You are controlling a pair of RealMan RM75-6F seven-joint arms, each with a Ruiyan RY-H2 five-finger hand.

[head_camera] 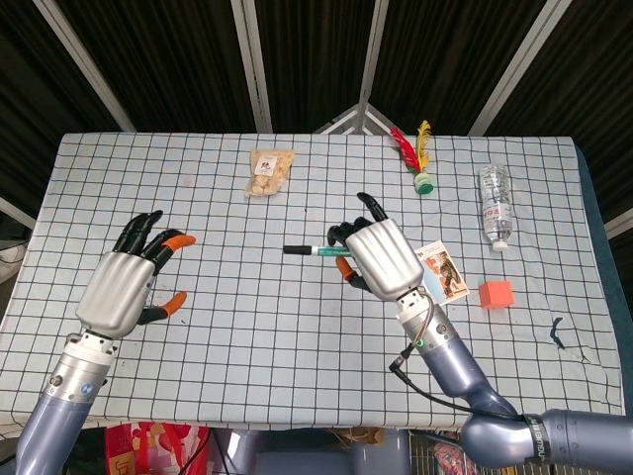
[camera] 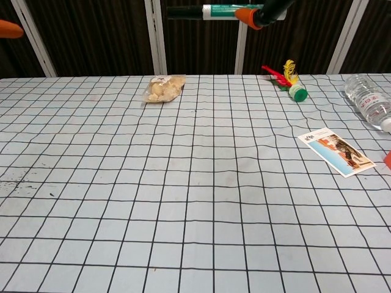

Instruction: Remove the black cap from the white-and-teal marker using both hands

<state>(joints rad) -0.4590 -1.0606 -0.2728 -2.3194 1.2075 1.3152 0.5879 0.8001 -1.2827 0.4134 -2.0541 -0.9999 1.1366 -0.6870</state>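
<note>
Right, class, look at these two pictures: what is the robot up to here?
The right hand holds the white-and-teal marker up above the checked table, level, its black cap pointing toward the left hand. The cap is on. The left hand is raised with fingers spread, holding nothing, well apart from the marker. A snack bag, shuttlecock, bottle, card and orange cube lie untouched.

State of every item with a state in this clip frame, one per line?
marker: lifted off the table, level, gripped by the right hand
black cap: on the marker
left hand: raised, holding nothing, fingers apart
water bottle: lying on its side
</note>
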